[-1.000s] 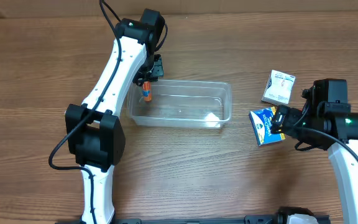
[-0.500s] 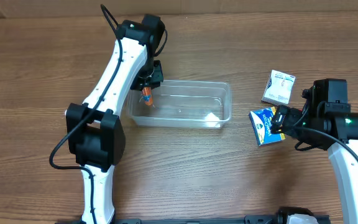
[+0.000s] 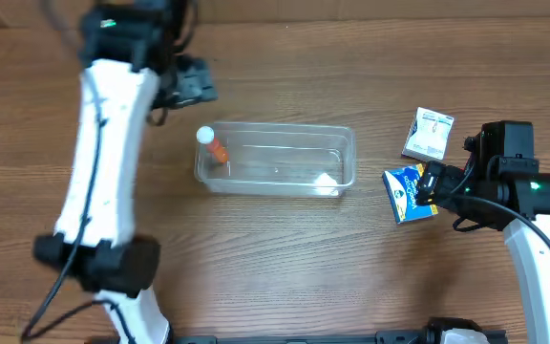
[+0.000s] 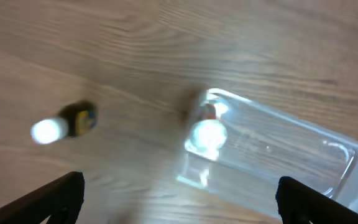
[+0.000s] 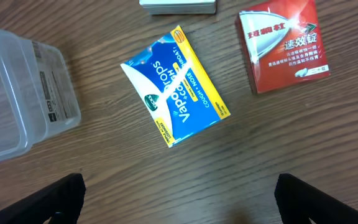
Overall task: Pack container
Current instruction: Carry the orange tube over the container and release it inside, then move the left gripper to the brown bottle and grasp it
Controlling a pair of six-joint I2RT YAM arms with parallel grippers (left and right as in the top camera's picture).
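Wooden table [image 3: 285,268], clear container [image 3: 275,167], orange bottle [image 3: 216,148] standing inside

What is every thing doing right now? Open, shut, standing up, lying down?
container: open, no lid.
orange bottle: capped, inside the container's left end.
dark bottle: on the table, too blurred to tell.
Vapodrops box: shut, lying flat.
red box: shut, lying flat.
white box: shut, lying flat.
left fingers: open, empty.
right fingers: open, empty.

Table [image 3: 285,277] w/ container [image 3: 285,164], boxes [image 5: 174,85]
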